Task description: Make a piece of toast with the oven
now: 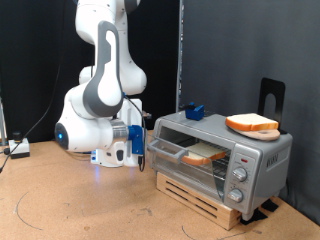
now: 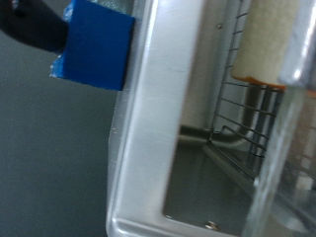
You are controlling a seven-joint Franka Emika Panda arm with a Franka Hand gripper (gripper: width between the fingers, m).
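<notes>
The silver-grey oven (image 1: 235,158) stands on a wooden pallet at the exterior view's right. Its front is open and the door's handle (image 1: 172,152) sticks out toward the left. One piece of toast (image 1: 205,153) lies inside on the rack. A second slice (image 1: 252,124) lies on the oven's top. My gripper (image 1: 138,150) hangs just left of the door's handle, close to the oven's front. The wrist view shows the oven's metal frame (image 2: 148,128), the wire rack (image 2: 240,109) and a pale slice with brown crust (image 2: 272,39). No fingers show there.
A small blue block (image 1: 194,111) sits on the oven's top at its back left; it also shows in the wrist view (image 2: 94,44). A black bracket (image 1: 270,95) stands behind the oven. The round knobs (image 1: 239,176) are on the oven's right panel. Cables lie at the far left (image 1: 15,148).
</notes>
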